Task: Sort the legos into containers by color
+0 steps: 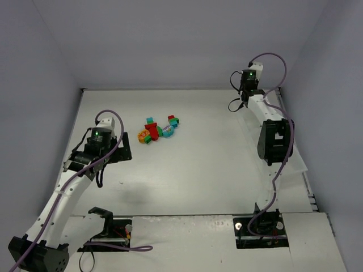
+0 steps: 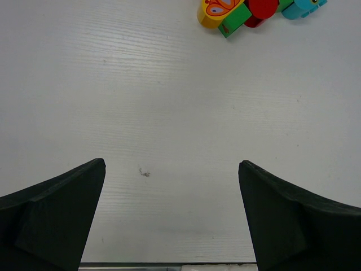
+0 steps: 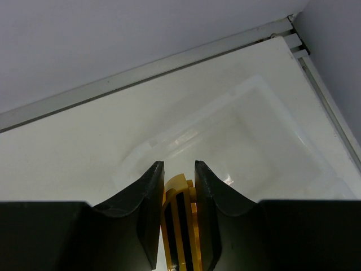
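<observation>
The legos [image 1: 158, 131] lie in a small pile of red, green, yellow and teal bricks at mid-table. In the left wrist view a yellow one [image 2: 216, 10], a green one [image 2: 234, 23], a red one [image 2: 261, 9] and a teal one [image 2: 304, 7] show at the top edge. My left gripper [image 2: 172, 164] is open and empty, high over bare table just left of the pile [image 1: 123, 151]. My right gripper [image 3: 179, 169] is shut on a yellow lego with black stripes [image 3: 181, 226], held over an end compartment of the translucent tray [image 3: 259, 130] at the far right [image 1: 243, 101].
The tray shows only faintly along the right side [image 1: 299, 163]. Grey walls enclose the table on three sides, with a metal rail [image 3: 141, 73] along the far edge. A small dark mark [image 2: 145, 173] is on the table between the left fingers.
</observation>
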Available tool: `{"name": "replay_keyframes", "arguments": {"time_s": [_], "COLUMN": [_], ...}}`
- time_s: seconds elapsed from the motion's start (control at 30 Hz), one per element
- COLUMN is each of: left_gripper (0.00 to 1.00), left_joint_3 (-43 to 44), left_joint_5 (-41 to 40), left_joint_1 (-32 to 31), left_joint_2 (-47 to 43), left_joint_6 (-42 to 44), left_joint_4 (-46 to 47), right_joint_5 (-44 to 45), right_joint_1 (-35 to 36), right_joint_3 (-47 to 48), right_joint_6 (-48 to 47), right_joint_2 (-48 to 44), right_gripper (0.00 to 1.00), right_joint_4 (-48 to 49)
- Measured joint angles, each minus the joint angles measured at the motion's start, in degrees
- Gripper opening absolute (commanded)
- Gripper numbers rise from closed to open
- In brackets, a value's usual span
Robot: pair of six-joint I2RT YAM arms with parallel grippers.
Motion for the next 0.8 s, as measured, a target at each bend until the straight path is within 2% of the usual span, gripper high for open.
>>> {"name": "replay_keyframes", "arguments": {"time_s": [0.1, 0.17, 0.3, 0.33, 0.4, 0.43, 0.57, 0.67, 0.8], "left_gripper": [0.97, 0.97, 0.97, 0.97, 0.97, 0.97, 0.97, 0.97, 0.97], "left_joint_3": [0.00, 0.00, 0.00, 0.00, 0.00, 0.00, 0.00, 0.00, 0.00], "left_joint_5": [-0.20, -0.28, -0.61, -0.66, -0.66, -0.66, -0.61, -0.55, -0.33], "left_joint_1": [0.00, 0.00, 0.00, 0.00, 0.00, 0.00, 0.00, 0.00, 0.00], "left_joint_2": [0.13, 0.13, 0.13, 0.13, 0.20, 0.31, 1.27, 2.34, 3.19], "left_joint_6": [-0.28, -0.52, -0.96, -1.03, -1.09, -1.11, -1.16, -1.11, -1.01], "left_joint_4": [0.02, 0.02, 0.07, 0.11, 0.35, 0.50, 1.27, 1.95, 2.38], "right_joint_5": [0.24, 0.44, 0.42, 0.37, 0.11, -0.37, -2.93, -5.70, -12.59], "right_joint_1": [-0.55, -0.94, -2.29, -2.47, -2.91, -3.15, -3.13, -2.03, 1.16], "right_joint_3": [1.81, 2.21, 2.23, 2.23, 2.03, 1.55, -0.85, -3.93, -8.96], "right_joint_6": [0.11, 0.46, 1.27, 1.31, 1.44, 1.20, -0.04, -1.38, -2.97], "right_joint_2": [3.39, 4.76, 5.40, 5.33, 5.01, 4.59, 1.77, -2.54, -9.92], "right_gripper": [0.03, 0.12, 0.35, 0.48, 0.64, 0.67, 0.71, 0.68, 0.59], "right_joint_4": [0.37, 0.35, 0.35, 0.48, 0.90, 1.07, 1.03, 1.11, 1.53]}}
